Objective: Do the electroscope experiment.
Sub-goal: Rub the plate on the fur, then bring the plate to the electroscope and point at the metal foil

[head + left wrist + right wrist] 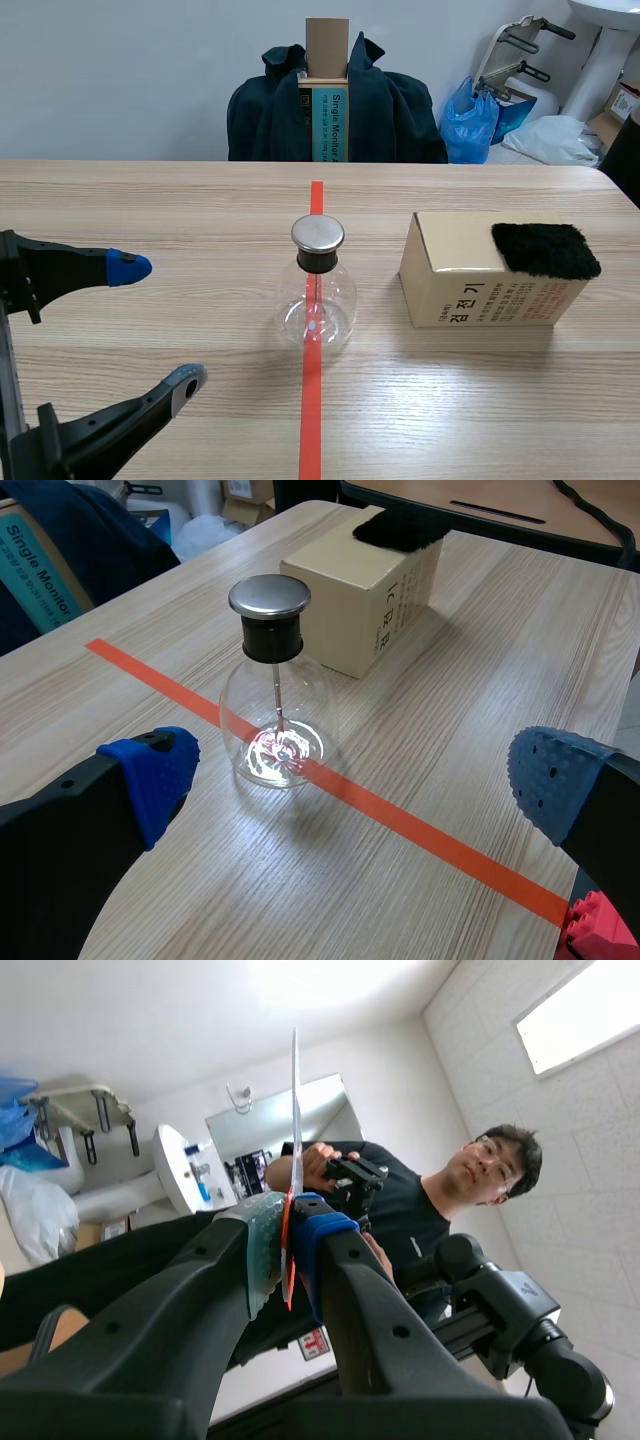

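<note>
Glass first: a round clear flask (340, 300) stands upright mid-table, square on the orange-red tape line (311, 420). It's capped by a flat, shiny metal lid (318, 233) over a black collar, and a thin rod runs down inside. The table (150, 200) is pale wood grain, smooth and matte.

The left tool (158, 324) sits low at the near left with its fingers wide apart and its dotted pads (160, 775) bare. The flask stands just ahead of the gap between them.

To the flask's right, apart from it, sits a tan cardboard box (440, 250), square-edged, with red print on its near face. A black fuzzy cloth (545, 250), shaggy and soft-looking, lies on the box's far right corner.

Beyond the table's far edge hangs a dark jacket (400, 110) with a tall carton (326, 50) propped against it. A crumpled blue plastic bag (470, 120) is off to the right.

Now the right tool (288, 1250): it's tipped up toward the ceiling, fingers clamped on a thin, flat, pale strip (296, 1100). The strip has an orange edge low down and stands straight out from between the pads. Behind it a person (400, 1210) in a black top holds a small black device. A white sink (175, 1165) is on the wall further back.
</note>
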Robot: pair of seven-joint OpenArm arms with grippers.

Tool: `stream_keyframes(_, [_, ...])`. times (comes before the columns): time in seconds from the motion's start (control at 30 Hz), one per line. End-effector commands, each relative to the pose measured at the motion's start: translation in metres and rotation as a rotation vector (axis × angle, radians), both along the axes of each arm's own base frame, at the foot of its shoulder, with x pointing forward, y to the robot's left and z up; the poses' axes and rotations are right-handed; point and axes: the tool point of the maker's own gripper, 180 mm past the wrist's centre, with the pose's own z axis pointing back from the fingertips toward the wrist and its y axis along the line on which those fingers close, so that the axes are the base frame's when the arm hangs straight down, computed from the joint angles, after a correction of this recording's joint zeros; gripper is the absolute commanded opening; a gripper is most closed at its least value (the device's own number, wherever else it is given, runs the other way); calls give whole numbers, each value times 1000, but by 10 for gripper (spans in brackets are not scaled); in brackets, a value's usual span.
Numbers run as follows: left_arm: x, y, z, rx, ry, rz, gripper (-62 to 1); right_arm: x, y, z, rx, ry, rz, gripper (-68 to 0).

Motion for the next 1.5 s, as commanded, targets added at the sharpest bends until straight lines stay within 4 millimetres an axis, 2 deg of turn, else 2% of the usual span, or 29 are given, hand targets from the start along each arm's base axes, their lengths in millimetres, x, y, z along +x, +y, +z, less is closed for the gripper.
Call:
stream_keyframes(0.0, [0, -3, 6, -32, -9, -1, 14, -1, 2, 22, -2, -64, 15, -667])
stream_keyframes(0.17, [0, -2, -3, 15, 1, 3, 10, -2, 8, 34, 35, -109, 59, -667])
stream_keyframes(0.2, [1, -1, -8, 42, 7, 5, -96, -3, 9, 37, 40, -119, 65, -667])
stream_keyframes(0.3, [6, 4, -28, 94, 45, 31, -478, -3, 12, 39, 35, -128, 84, -667])
stream_keyframes(0.33, [9, 5, -33, 92, 50, 41, -575, -3, 13, 39, 33, -128, 88, -667])
stream_keyframes(0.37, [14, 4, -38, 87, 53, 49, -594, -4, 14, 39, 30, -130, 93, -667])
stream_keyframes(0.6, [45, -17, -74, 81, 78, 33, -592, -4, 17, 39, 25, -132, 105, -667])
stream_keyframes(0.77, [61, -42, -86, 47, 85, 13, -593, -5, 22, 40, 12, -138, 132, -667])
stream_keyframes(0.9, [72, -43, -96, 60, 89, 45, -593, -5, 25, 40, 6, -141, 145, -667])
stream_keyframes(1.07, [74, -40, -99, 44, 87, 68, -593, -5, 27, 40, 6, -140, 154, -667])
stream_keyframes(1.23, [74, -40, -99, 44, 88, 68, -593, 0, 42, 43, 20, -156, 200, -667])
stream_keyframes(1.47, [74, -40, -99, 41, 85, 69, -593, 9, 84, 40, 39, -146, 294, -667])
